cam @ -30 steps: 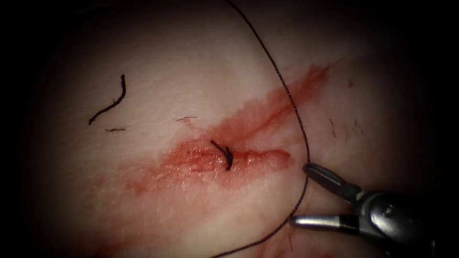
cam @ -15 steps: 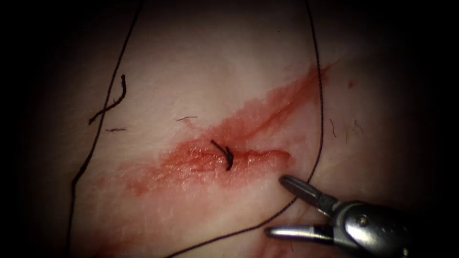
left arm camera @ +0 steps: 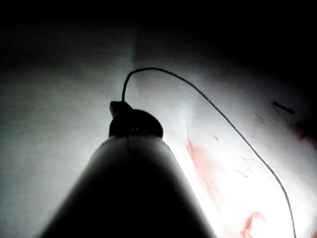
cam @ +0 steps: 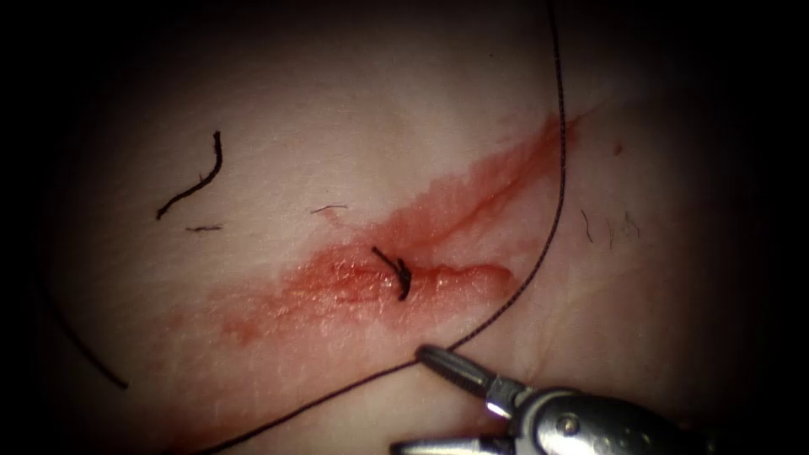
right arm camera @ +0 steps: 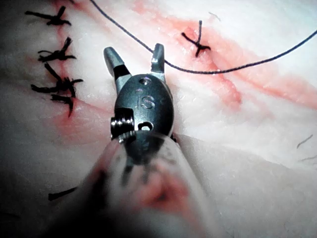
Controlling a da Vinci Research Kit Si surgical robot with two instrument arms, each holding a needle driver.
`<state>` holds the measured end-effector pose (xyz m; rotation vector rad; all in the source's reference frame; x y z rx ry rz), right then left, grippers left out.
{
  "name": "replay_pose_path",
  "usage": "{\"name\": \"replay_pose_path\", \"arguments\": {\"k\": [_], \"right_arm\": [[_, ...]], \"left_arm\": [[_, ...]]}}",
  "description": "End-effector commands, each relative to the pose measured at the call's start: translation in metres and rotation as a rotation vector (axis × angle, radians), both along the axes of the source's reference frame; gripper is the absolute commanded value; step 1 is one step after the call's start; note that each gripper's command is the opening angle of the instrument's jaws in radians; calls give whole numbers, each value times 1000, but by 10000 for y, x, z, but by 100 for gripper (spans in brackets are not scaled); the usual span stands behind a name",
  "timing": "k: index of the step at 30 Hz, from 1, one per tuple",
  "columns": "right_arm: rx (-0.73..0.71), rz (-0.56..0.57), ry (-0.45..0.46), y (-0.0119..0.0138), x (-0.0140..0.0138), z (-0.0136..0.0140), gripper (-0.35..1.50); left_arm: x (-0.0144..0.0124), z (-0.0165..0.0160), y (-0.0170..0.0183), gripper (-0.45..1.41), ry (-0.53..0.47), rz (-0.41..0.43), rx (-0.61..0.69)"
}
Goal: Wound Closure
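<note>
Right tool low, right of cut: jaws spread wide, gripping nothing. Thread runs just past upper jaw tip, across tissue. Knotted stitch sits in cut amid red fluid. Left tool: thread leads from tip, jaw state unreadable.

Loose cut thread end well up-left of the right end effector, fine hairs up-right, red fluid just above
</note>
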<state>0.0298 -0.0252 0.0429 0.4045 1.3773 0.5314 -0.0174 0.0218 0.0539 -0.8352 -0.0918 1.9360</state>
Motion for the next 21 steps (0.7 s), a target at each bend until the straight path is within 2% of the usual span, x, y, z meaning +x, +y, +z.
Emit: {"name": "replay_pose_path", "arguments": {"k": [1,4,7,13,18,21], "right_arm": [[-48,-26,10,1,14,-3,111],[-145,-55,14,2,20,-8,108],[-246,-68,-19,5,27,-10,108],[-538,-167,-97,16,39,-8,106],[-725,-137,-183,34,44,-16,108],[-774,-130,-211,41,45,-22,93]], "left_arm": [[-7,6,2,-45,0,0,-5],[-8,10,-2,-45,4,-3,-11],[-11,13,-3,-45,11,-9,-16],[-14,15,-6,-45,8,-11,-19],[-15,20,-11,-43,19,-8,-18],[-16,21,-12,-43,20,-7,-17]]}}
